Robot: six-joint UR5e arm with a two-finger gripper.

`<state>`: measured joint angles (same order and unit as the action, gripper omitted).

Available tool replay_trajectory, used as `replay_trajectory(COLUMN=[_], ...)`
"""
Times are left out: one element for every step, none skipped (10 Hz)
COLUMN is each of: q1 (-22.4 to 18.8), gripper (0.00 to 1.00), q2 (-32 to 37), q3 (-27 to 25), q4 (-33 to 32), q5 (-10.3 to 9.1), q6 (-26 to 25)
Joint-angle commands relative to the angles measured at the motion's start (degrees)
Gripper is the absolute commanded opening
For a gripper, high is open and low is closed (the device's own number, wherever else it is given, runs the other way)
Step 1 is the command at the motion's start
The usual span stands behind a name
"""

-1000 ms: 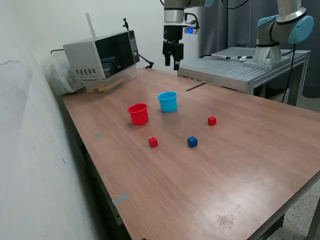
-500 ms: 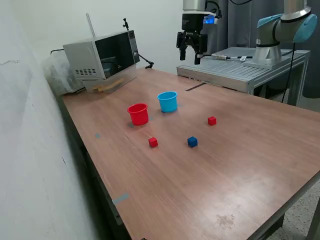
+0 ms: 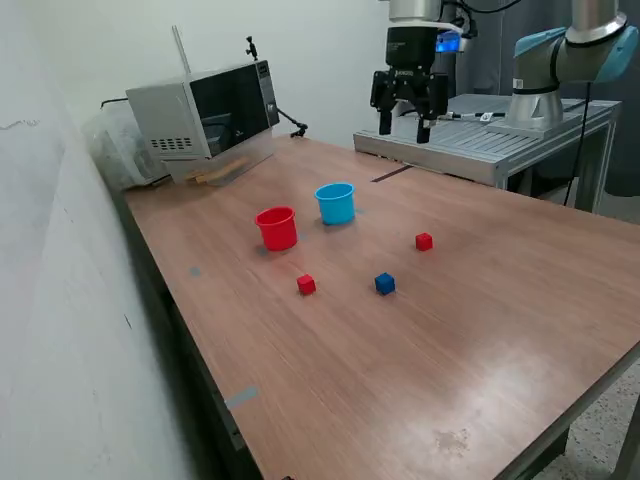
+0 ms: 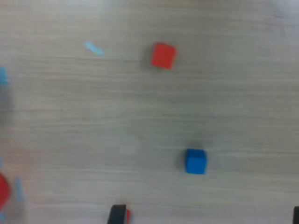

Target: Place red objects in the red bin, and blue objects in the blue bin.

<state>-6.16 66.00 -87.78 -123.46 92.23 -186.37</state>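
Note:
My gripper [image 3: 402,126] is open and empty, high above the far side of the table, beyond the light blue cup [image 3: 336,203]. The red cup [image 3: 277,228] stands at that cup's left in the exterior view. One red cube [image 3: 306,285] lies in front of the red cup. A second red cube [image 3: 424,241] lies toward the exterior view's right. One dark blue cube [image 3: 385,284] lies between them; a second is not in view. The wrist view shows a red cube [image 4: 163,55], the blue cube [image 4: 195,161] and another red cube [image 4: 127,215] partly behind a fingertip [image 4: 117,214].
A grey microwave-like box [image 3: 205,115] stands at the table's far left corner. A metal platform [image 3: 480,140] carrying a second robot arm [image 3: 560,60] adjoins the far right. A wall runs along the exterior view's left. A tape strip [image 3: 240,397] marks the near left edge.
My gripper has moved toward the exterior view's right, staying high above the table's far side. Cups and cubes have not moved.

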Motion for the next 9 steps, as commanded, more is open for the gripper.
replay_trajectory(q1=[-3.0, -2.9, -2.8, -2.5, -2.4, -2.2, -2.1, -2.0, -2.0], gripper=[1.00, 1.00, 1.00, 1.00, 1.00, 1.00, 1.00, 1.00, 1.00], q2=[-9.3, -11.4, -13.4, -14.9, -16.1, -17.2, -18.3, -19.8, -20.5], q3=[7.7, 8.2, 8.4, 8.6, 8.6, 9.3, 10.3, 11.7, 11.8], q4=[-0.1, -0.4, -0.7, -1.4, -2.7, -3.5, -3.7, -3.8, -3.8], q5=[-0.56, -0.73, -0.91, -0.91, -1.00, -1.00, -1.00, -1.00, -1.00], q6=[-4.9, -5.0, -5.0, -5.0, -5.0, -5.0, -5.0, -4.9, -4.9])
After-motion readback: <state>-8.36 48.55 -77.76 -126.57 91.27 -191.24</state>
